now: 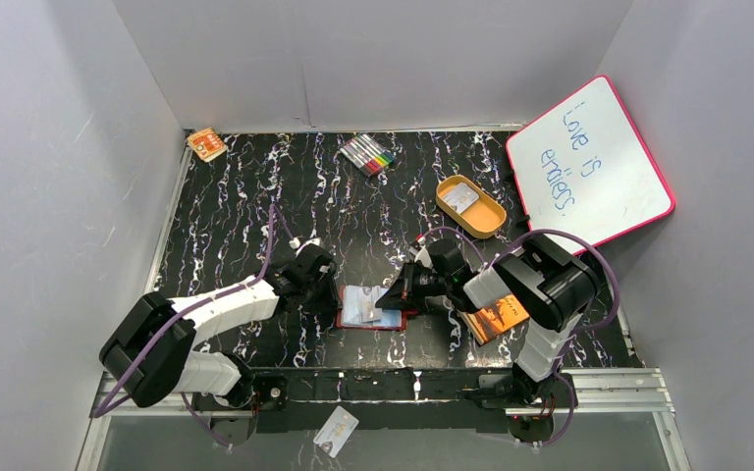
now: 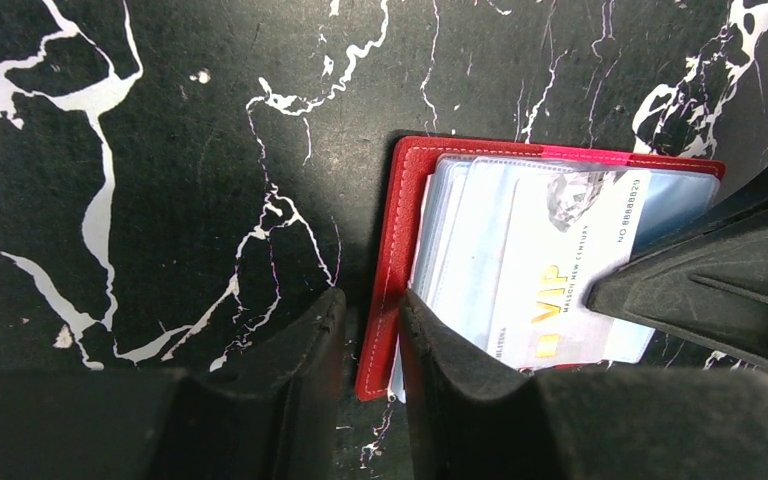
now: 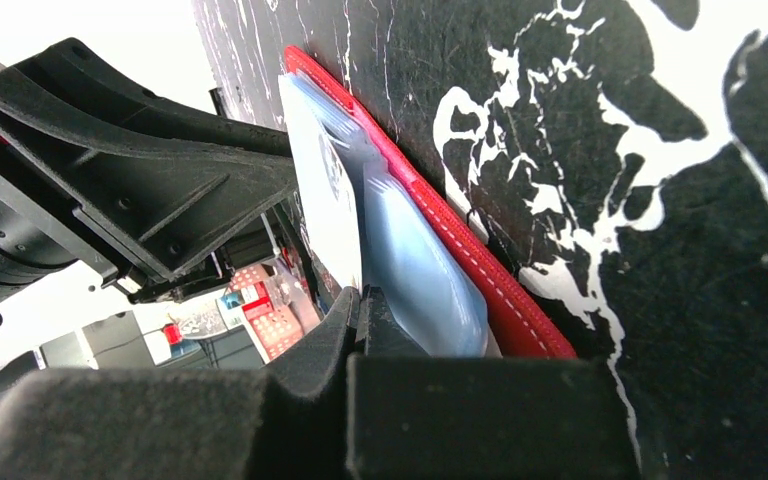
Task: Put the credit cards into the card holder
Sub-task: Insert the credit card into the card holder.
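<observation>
The card holder [image 1: 374, 326] lies open and flat near the table's front edge, a dark-red wallet [image 2: 401, 215] with clear sleeves inside. My right gripper [image 1: 399, 294] is shut on a white credit card [image 2: 560, 255] marked VIP. It holds the card's right end, and the card lies slanted over the sleeves [image 3: 415, 270]. In the right wrist view the card [image 3: 328, 205] stands on edge between my pinched jaws [image 3: 363, 296], beside the red cover [image 3: 480, 285]. My left gripper [image 2: 372, 312] stands narrowly open astride the wallet's left edge, its right finger [image 2: 440, 350] against the sleeves.
An orange oval tray [image 1: 492, 222] at the back right holds another card [image 1: 459, 199]. An orange booklet [image 1: 501, 316] lies under my right arm. Markers [image 1: 371, 154], a small orange box [image 1: 206, 144] and a whiteboard [image 1: 589, 162] sit at the back. One card [image 1: 336, 432] lies below the front rail.
</observation>
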Controlling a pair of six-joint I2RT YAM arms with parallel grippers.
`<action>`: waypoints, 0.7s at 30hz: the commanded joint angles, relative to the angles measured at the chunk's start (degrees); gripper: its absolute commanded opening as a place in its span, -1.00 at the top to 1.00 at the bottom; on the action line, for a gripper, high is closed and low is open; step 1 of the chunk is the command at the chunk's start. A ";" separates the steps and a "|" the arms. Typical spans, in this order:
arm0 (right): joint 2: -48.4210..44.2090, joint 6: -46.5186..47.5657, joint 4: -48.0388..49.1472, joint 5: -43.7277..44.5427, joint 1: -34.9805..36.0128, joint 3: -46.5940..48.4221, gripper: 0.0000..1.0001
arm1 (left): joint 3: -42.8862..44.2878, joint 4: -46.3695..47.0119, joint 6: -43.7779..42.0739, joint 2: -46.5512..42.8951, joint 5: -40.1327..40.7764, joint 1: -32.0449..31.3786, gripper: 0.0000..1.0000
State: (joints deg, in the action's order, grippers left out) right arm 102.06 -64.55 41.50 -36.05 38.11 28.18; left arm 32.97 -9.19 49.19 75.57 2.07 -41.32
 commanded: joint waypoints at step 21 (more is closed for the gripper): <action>-2.45 0.84 -4.94 4.70 3.81 1.61 1.00 | -4.06 -2.82 0.67 1.03 -5.35 -0.42 0.53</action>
State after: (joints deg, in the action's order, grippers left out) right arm 101.16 -65.54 40.21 -32.95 41.15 28.82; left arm 31.68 -6.39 50.13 75.44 -1.52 -41.32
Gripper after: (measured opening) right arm 0.012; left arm 0.235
